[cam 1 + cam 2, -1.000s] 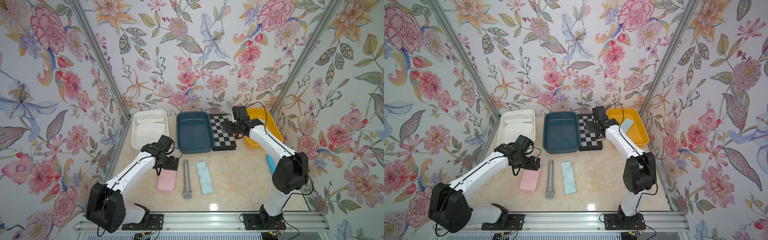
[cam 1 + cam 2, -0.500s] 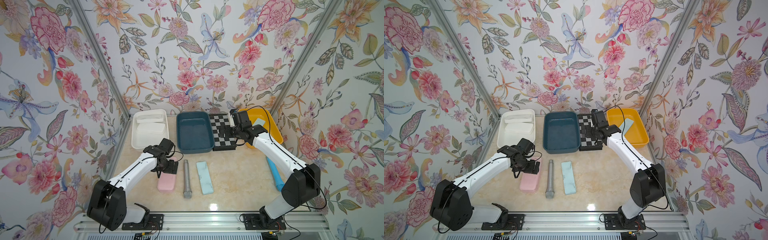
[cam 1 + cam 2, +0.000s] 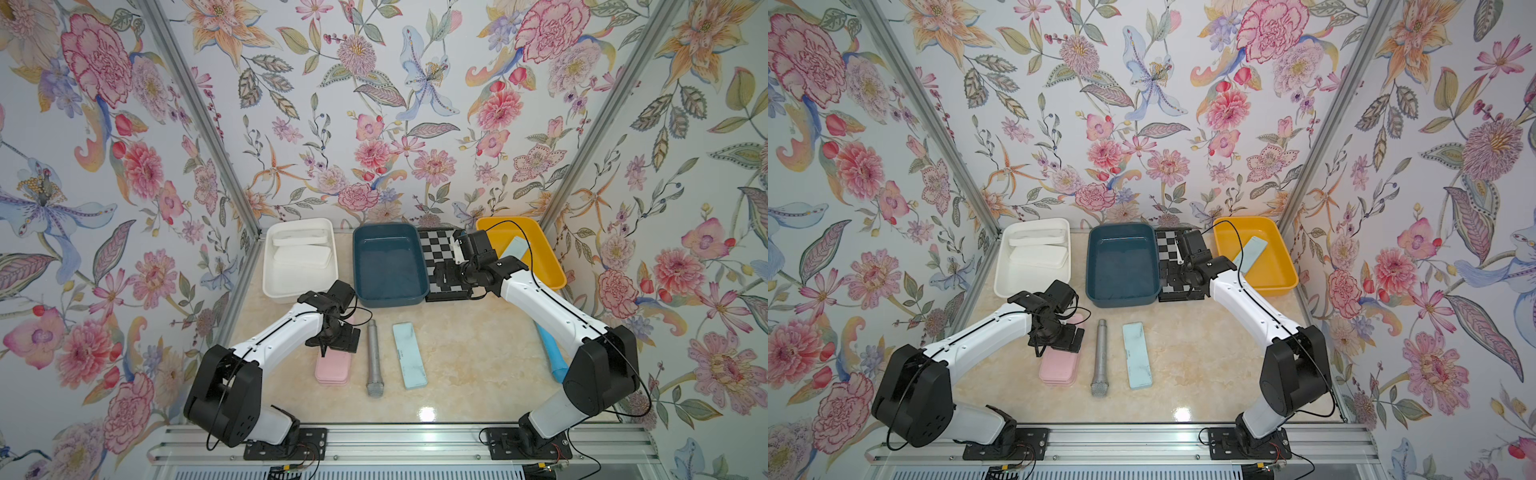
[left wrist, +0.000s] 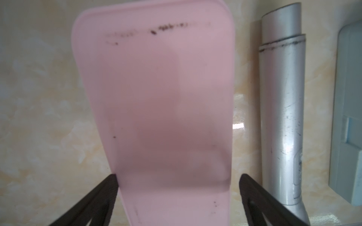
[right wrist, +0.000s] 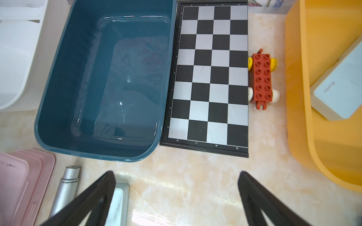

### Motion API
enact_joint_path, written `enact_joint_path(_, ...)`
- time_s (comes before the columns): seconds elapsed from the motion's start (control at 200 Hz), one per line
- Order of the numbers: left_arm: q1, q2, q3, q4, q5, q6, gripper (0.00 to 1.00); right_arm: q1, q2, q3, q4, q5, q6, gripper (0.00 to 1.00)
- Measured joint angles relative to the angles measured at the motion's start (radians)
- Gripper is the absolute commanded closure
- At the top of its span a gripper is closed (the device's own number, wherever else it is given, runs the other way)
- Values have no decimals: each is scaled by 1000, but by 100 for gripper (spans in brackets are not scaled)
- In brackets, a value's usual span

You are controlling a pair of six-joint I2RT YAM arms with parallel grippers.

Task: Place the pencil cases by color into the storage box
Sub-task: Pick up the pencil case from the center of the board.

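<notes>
A stack of pink pencil cases [image 3: 332,368] [image 3: 1059,368] lies on the table at front left. My left gripper [image 3: 337,347] [image 4: 178,176] hangs open over its middle, one finger either side of the top pink case [image 4: 156,88]. A pale blue case [image 3: 409,355] [image 5: 119,199] lies flat near the table's middle. Another pale blue case [image 3: 515,249] leans in the yellow box [image 3: 552,274]. White cases [image 3: 303,253] rest in the white box [image 3: 299,293]. The dark blue box [image 3: 390,301] [image 5: 58,97] holds nothing. My right gripper [image 3: 446,276] [image 5: 176,174] is open and empty above the chessboard's near end.
A grey microphone [image 3: 374,357] [image 4: 282,117] lies between the pink stack and the pale blue case. A chessboard [image 3: 440,253] [image 5: 209,74] sits between the blue and yellow boxes, with a red toy brick [image 5: 262,78] beside it. A bright blue tube [image 3: 550,353] lies under the right arm.
My right gripper has shifted a little over the chessboard toward its near end. My left gripper has shifted a little toward the front over the pink stack.
</notes>
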Motion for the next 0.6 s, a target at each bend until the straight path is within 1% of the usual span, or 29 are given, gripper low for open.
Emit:
enact_joint_path(0.17, 0, 18, 0, 0, -25, -16, 2, 0, -14, -14, 7, -7, 0, 0)
enact_joint_path(0.6, -3, 38, 3, 0, -28, -29, 2, -1, -16, -26, 11, -25, 0, 0)
